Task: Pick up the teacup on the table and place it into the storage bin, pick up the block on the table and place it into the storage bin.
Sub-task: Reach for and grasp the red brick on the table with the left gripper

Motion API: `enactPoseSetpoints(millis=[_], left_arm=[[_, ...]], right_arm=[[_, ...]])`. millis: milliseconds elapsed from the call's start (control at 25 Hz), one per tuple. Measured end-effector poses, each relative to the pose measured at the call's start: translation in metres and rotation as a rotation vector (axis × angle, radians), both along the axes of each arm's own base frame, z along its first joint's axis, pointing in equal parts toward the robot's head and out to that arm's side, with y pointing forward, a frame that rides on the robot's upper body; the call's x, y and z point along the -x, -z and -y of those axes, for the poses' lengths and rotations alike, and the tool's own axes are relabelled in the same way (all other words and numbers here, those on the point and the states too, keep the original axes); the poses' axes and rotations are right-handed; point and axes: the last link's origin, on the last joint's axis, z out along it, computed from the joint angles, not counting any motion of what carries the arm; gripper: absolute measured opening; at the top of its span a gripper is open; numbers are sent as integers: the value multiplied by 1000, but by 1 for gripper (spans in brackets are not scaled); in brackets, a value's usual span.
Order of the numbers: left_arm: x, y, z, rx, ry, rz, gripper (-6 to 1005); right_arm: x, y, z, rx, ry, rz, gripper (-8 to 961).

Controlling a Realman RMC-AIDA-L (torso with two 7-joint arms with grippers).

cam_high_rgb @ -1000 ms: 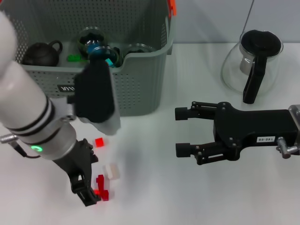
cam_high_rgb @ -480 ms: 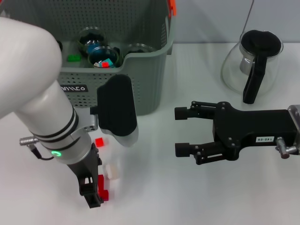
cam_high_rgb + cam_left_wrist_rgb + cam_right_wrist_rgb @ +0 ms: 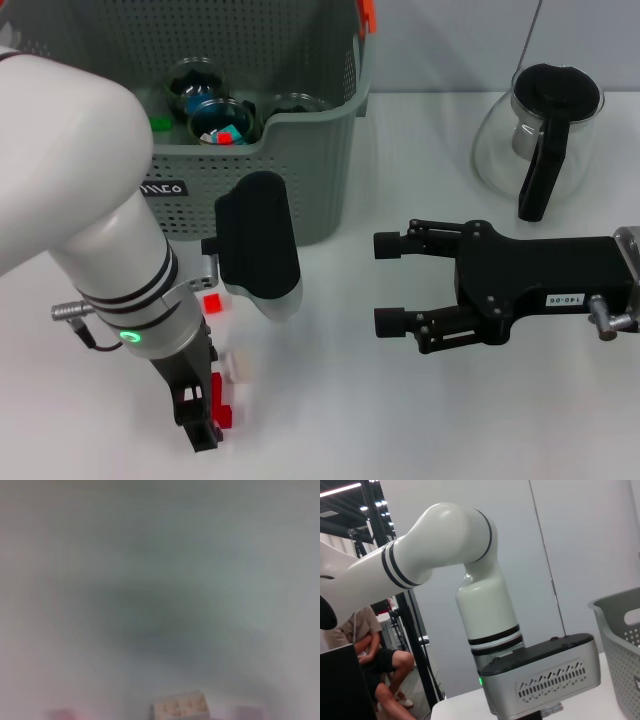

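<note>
The grey perforated storage bin [image 3: 300, 180] stands at the back left, with an orange clip [image 3: 367, 14] on its rim. Glass cups [image 3: 212, 118] and a small green piece [image 3: 158, 124] lie inside it. No teacup shows on the table. A red block [image 3: 218, 398], a cream block [image 3: 238, 366] and a small red block [image 3: 211, 302] lie on the table in front of the bin. My left gripper [image 3: 205, 415] points down, right at the red block. The cream block also shows in the left wrist view [image 3: 180, 707]. My right gripper [image 3: 392, 282] is open and empty at the right.
A glass pot [image 3: 540, 140] with a black lid and handle stands at the back right. My bulky white left arm [image 3: 90, 250] hides part of the bin's front and left side. White table [image 3: 330, 420] lies between the two grippers.
My left arm has swung right and a little lower over the blocks and now hides the dark teapot in the bin. The blocks and the right arm have not moved.
</note>
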Motion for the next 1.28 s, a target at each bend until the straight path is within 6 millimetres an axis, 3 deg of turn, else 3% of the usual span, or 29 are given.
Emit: enactPoseSetpoints(millis=[1280], left_arm=[[-4, 11, -3, 16, 3, -20, 933]], right_arm=[[0, 1, -3, -10, 17, 1, 945]])
